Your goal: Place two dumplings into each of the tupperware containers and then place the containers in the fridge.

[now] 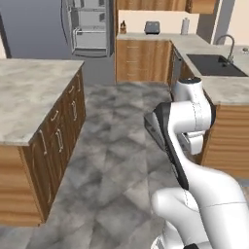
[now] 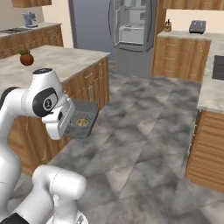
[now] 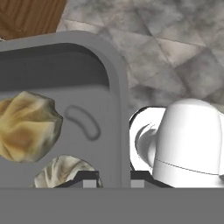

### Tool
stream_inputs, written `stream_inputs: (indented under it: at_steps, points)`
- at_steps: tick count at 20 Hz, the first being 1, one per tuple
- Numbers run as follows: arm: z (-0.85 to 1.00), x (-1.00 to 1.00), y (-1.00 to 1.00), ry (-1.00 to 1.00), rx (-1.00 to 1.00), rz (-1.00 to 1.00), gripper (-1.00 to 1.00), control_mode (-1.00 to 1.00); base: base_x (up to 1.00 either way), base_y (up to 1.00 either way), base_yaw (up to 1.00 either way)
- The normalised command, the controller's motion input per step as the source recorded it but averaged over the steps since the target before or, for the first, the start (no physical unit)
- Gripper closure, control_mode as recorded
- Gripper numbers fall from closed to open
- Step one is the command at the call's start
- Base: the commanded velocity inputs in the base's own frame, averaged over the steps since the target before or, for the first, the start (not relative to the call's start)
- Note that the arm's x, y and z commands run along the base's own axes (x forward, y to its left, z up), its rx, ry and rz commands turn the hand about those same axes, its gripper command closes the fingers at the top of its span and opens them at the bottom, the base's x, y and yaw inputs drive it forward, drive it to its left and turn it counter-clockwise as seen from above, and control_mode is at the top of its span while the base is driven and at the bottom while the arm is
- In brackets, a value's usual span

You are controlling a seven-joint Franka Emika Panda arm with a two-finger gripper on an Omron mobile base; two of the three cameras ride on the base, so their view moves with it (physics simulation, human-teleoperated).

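**Carrying a loaded container across the kitchen floor**

I am holding one tupperware container (image 2: 83,119) out over the grey stone floor (image 2: 144,144), level, with its open top facing up. In the hand view my gripper (image 3: 113,180) is pinching the container's right-hand wall (image 3: 117,109): one dark fingertip is sitting inside the box and the other outside, with the grey rim between them. Two dumplings are lying on the container's floor. The larger dumpling (image 3: 26,127) is resting at about nine o'clock in that view, and the second dumpling (image 3: 65,171) is lying at about seven o'clock, just beside my inner fingertip.

In the right base view the container is showing at about nine o'clock, just beside my white forearm, with a tan lump visible inside it. The fridge (image 2: 131,30) is standing at twelve o'clock across the room, well apart from me, its door open and pale shelves showing. The wooden island (image 1: 34,97) is sitting to my left, and the sink counter (image 1: 219,73) to my right.
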Motion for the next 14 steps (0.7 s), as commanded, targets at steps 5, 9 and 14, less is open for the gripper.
stream_inputs:
  at_steps: [5,9,14]
  points:
    - [0.00,0.00,0.00,0.00,0.00,0.00,1.00,1.00,0.86,0.68,-0.49]
    - [0.00,0.00,0.00,0.00,0.00,0.00,1.00,1.00,1.00,0.46,-0.25]
    - [0.00,0.00,0.00,0.00,0.00,0.00,1.00,1.00,1.00,0.27,-0.38]
